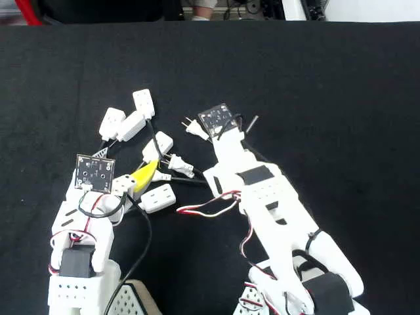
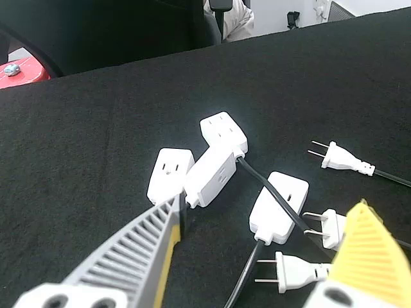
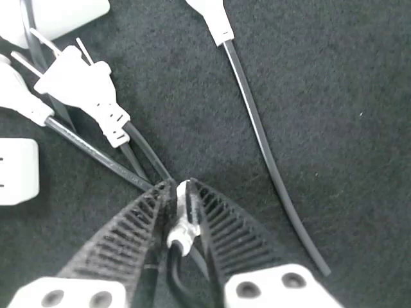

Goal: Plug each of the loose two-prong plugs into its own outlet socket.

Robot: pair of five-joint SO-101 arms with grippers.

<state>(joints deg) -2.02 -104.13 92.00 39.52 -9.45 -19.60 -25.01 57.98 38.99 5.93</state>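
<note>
Right gripper [image 3: 182, 186] clamped on a white plug [image 3: 183, 221]; left gripper [image 2: 270, 204] fingers apart.
Left wrist view: 4 sockets [image 2: 170, 172], 3 loose plugs [image 2: 343, 159] beside them. High view adds a 5th socket [image 1: 157, 197] at 6 o'clock of that cluster, all around 9 o'clock of table [image 1: 341, 85] centre.

Black table [image 1: 328, 79] with plugs [image 1: 180, 165], sockets [image 1: 159, 197]

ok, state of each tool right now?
Left tool: open, holding nothing.
Right tool: closed on a white plug.
</note>
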